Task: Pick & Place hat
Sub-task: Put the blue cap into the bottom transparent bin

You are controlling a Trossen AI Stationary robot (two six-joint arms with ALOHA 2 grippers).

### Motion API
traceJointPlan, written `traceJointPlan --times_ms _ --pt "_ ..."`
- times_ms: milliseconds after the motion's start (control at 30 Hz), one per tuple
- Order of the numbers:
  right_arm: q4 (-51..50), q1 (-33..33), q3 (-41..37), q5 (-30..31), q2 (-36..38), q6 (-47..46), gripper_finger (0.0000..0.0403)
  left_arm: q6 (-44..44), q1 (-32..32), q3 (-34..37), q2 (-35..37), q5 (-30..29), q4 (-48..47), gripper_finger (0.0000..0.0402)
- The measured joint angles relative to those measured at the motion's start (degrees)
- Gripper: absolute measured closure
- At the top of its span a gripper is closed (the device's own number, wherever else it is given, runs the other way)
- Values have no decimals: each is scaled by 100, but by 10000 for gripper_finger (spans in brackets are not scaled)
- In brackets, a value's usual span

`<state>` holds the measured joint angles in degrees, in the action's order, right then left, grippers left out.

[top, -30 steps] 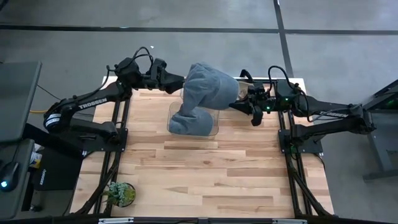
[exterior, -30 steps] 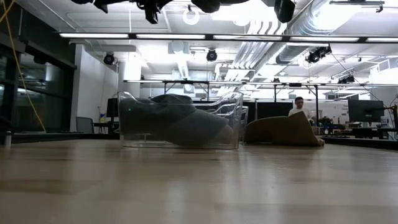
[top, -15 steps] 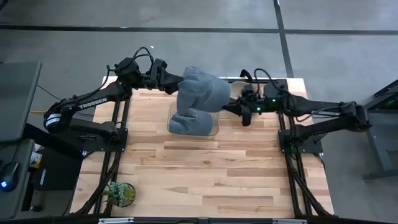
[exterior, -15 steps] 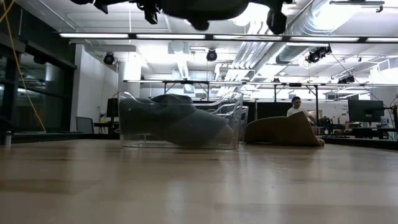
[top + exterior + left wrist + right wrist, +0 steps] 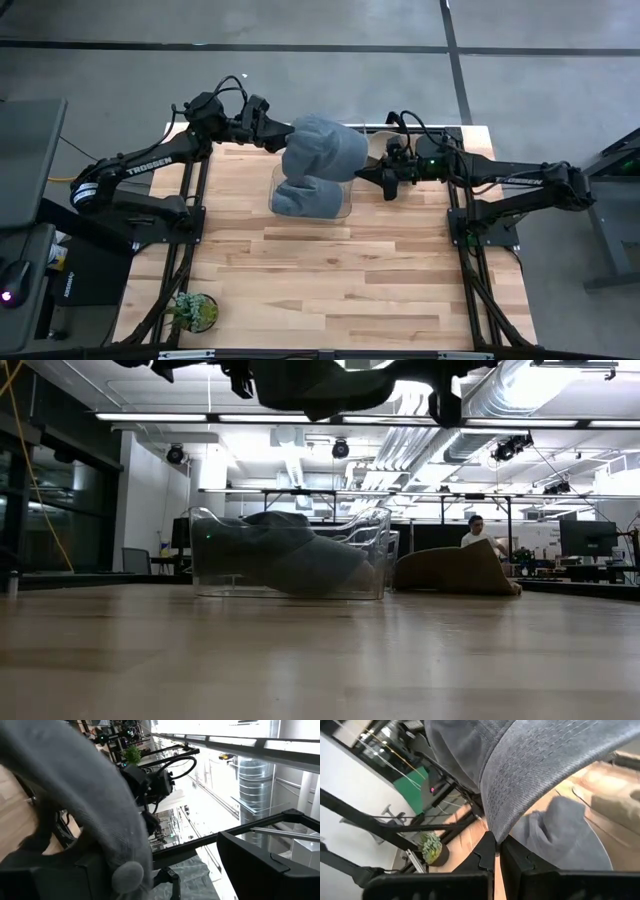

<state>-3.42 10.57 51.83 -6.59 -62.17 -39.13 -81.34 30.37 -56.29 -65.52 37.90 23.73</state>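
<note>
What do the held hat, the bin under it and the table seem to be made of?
Hat: grey woven fabric, matte, with visible stitched rows on the brim in the right wrist view.
Bin: clear glossy plastic, probably; contents show through.
Table: light wood planks, butcher-block pattern.

Left gripper (image 5: 283, 137) and right gripper (image 5: 366, 171) face each other at the table's far edge, raised, each pinched shut on the grey hat (image 5: 322, 148) between them.

In the high view the lifted grey hat (image 5: 322, 150) covers the left gripper's (image 5: 284, 138) fingertips; the low view's top edge crops hat and arms.
</note>
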Motion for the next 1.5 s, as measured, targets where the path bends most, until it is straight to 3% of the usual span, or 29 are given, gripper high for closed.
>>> traceJointPlan --times_ms 333,833,1133,1500 --pt "-176 0 0 202 -262 -444 401 11 0 0 2 59 -206 99" --pt "-24 -298 -2 347 -1176 -1156 401 1007 -2 0 2 91 -2512 99" --pt "22 -454 -2 483 -1636 -1483 401 1728 -4 0 4 -505 -3772 99" --pt "426 -507 -2 346 -2241 -1804 401 2005 -7 0 4 -859 -4622 99"
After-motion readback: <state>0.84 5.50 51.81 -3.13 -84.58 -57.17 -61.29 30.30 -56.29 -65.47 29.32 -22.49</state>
